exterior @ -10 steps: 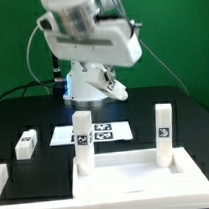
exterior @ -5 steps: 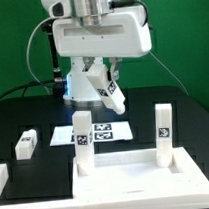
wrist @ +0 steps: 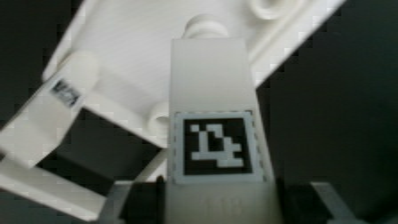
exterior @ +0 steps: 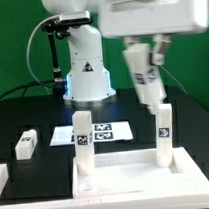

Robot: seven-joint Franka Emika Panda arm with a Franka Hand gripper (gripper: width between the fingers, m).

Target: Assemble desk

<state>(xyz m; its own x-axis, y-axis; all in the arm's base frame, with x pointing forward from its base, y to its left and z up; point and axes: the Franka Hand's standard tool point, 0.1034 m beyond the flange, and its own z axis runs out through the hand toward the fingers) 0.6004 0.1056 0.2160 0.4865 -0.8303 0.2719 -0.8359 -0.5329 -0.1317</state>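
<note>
My gripper [exterior: 146,58] is shut on a white leg post [exterior: 147,88] and holds it tilted in the air, above the upright leg [exterior: 163,135] at the exterior view's right. The desk's top panel [exterior: 122,179] lies flat at the front with that leg and a second upright leg [exterior: 84,142] standing on its back corners. In the wrist view the held post [wrist: 214,110] fills the middle with its tag facing the camera. My gripper [wrist: 222,206] clamps its near end between both fingers [wrist: 135,202], with the white panel [wrist: 98,95] below.
A loose leg post [exterior: 26,143] lies on the black table at the exterior view's left. The marker board [exterior: 106,132] lies behind the panel. A white part [exterior: 1,180] shows at the left edge. The robot base [exterior: 88,78] stands at the back.
The gripper has swung from the middle, near the robot base, toward the exterior view's right and closer to the camera, carrying the leg post over the right upright leg.
</note>
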